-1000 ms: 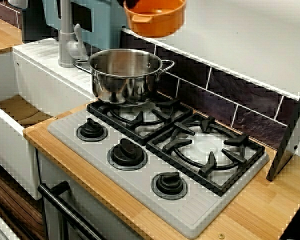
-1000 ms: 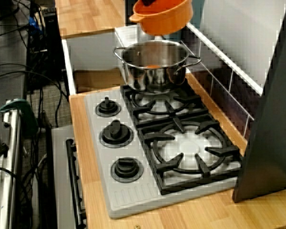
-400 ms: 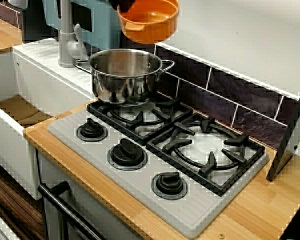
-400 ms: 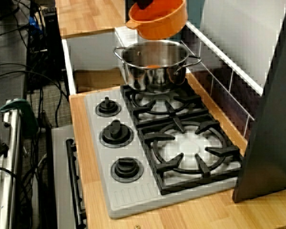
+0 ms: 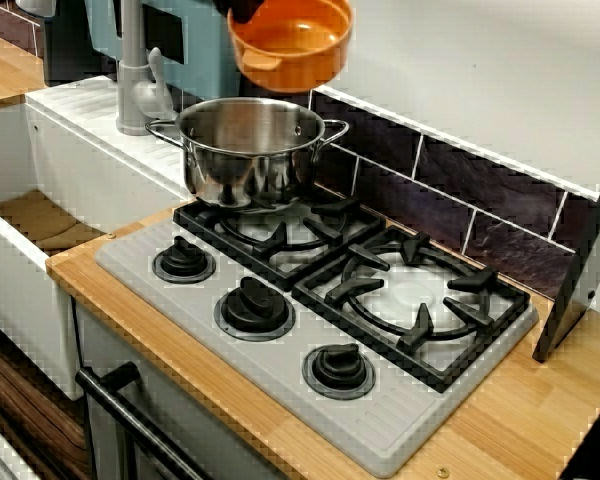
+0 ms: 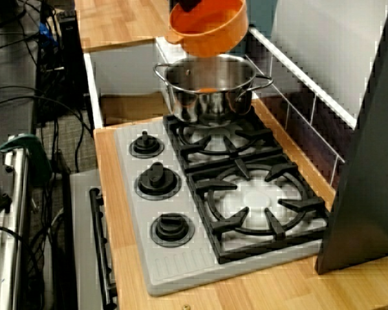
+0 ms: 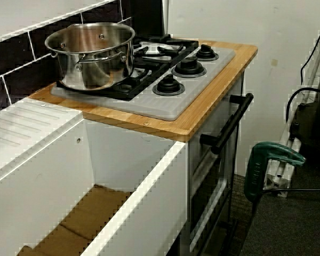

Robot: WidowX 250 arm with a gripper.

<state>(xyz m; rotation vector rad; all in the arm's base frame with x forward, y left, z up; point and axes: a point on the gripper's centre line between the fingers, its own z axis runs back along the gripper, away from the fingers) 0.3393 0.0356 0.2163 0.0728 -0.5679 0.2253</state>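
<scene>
With the gripper cut down to a dark stub at the top edge of the view across the stove, judged it pinched on the left rim of the orange bowl, held aloft and tipped enough to show its inside. Against a second before, found the bowl carried leftward from beyond the right handle of the steel pot to above its back rim, and tilted more. Took that as work in mid-carry, bowl off every surface and nearly over the pot. Noted the bowl as smooth, glossy and round, with a small lug handle. Noted the pot as polished and straight-walled, with two loop handles, seated on a black ribbed grate. Also noted three black knobs on a grey panel, with glossy dark tiles behind. From the view along the stove toward the sink, saw the same bowl above the pot without touching, gripper again mostly cropped. Caught an orange patch inside the pot, perhaps only a reflection. From the view at the sink's side, found neither gripper nor bowl in frame. Found only the pot, mirror-bright on its grate, the pale wooden counter, the white boxy sink and a green clamp apart on the right.
</scene>
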